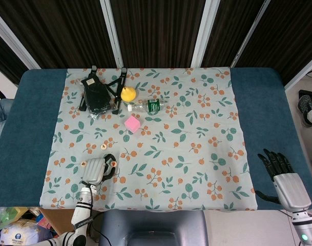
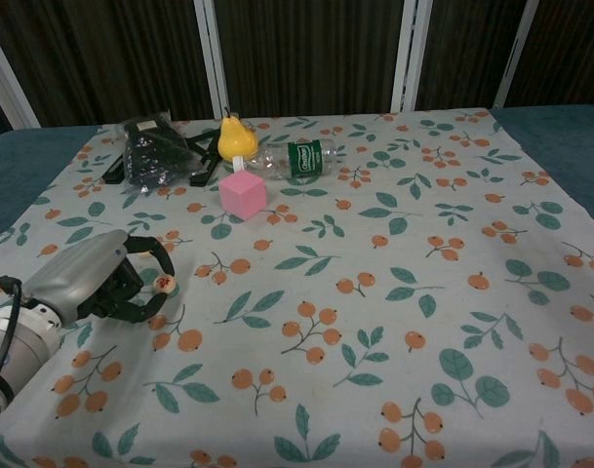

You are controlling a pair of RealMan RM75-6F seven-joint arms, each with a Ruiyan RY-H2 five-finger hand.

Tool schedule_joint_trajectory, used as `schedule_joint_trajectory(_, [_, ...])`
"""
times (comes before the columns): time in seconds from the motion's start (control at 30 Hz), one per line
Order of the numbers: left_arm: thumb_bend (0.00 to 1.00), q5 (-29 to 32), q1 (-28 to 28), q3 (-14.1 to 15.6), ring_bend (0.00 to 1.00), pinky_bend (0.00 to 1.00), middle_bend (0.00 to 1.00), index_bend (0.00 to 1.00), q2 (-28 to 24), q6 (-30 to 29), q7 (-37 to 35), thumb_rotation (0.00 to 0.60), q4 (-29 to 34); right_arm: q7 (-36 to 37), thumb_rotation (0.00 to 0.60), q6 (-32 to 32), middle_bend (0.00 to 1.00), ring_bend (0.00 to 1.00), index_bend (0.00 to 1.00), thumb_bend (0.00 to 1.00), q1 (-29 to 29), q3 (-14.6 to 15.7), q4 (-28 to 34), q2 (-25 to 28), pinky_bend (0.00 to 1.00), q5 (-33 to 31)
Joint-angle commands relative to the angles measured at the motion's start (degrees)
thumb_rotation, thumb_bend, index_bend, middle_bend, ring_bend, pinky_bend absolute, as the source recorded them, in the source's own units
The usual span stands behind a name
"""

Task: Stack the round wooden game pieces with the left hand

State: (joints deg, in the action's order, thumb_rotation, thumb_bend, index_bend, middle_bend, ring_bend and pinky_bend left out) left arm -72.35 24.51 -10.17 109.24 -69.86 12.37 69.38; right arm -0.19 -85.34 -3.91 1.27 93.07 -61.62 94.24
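Pale cloth (image 1: pixel 196 169) with orange berries, green leaves; pink cube (image 1: pixel 132 123); yellow pear (image 1: pixel 128 94).

The left hand (image 2: pixel 87 280) hides part of the game piece (image 2: pixel 164 284).

Left hand (image 2: pixel 94 278) low over floral tablecloth (image 2: pixel 394 244), round wooden game piece (image 2: pixel 164 284) pinched at fingertips; pink cube (image 2: pixel 242 195), yellow pear (image 2: pixel 234 138), plastic bottle (image 2: pixel 292 159) behind.

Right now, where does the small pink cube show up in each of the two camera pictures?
Head view: pink cube, upper left of centre on the floral cloth.
Chest view: pink cube, upper left, far side.
Shared landmark: the yellow pear-shaped toy just behind it.
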Motion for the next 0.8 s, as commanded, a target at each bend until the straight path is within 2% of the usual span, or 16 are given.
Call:
schedule_joint_trajectory(0.03, [0.41, -1.0, -1.3, 0.2, 1.0, 1.0, 1.0, 0.52, -4.0, -1.9, -0.2, 0.6, 4.8, 0.0, 0.6, 0.0, 0.0, 0.0, 0.0, 0.2, 0.0, 0.0, 0.0, 0.0, 0.02, 0.0])
schedule_joint_trajectory(0.2, [0.41, -0.9, -3.7, 0.6, 1.0, 1.0, 1.0, 0.51, -11.1, -4.4, 1.6, 0.6, 11.8, -0.2, 0.6, -0.1, 0.0, 0.0, 0.0, 0.2, 0.1, 0.0, 0.1, -0.1, 0.02, 0.1])
schedule_joint_trajectory(0.37, [0.41, 0.4, -5.4, 0.8, 1.0, 1.0, 1.0, 0.51, -14.3, -5.1, 0.5, 0.6, 13.4, -0.6, 0.6, 0.1, 0.0, 0.0, 0.0, 0.2, 0.0, 0.1, 0.1, -0.3, 0.02, 0.0])
schedule_joint_trajectory(0.8, [0.41, 2.3, -5.9, 1.2, 1.0, 1.0, 1.0, 0.47, -13.6, -3.3, -1.3, 0.6, 9.2, -0.9, 0.6, 0.0, 0.0, 0.0, 0.0, 0.2, 0.1, 0.2, 0.2, -0.4, 0.02, 0.3])
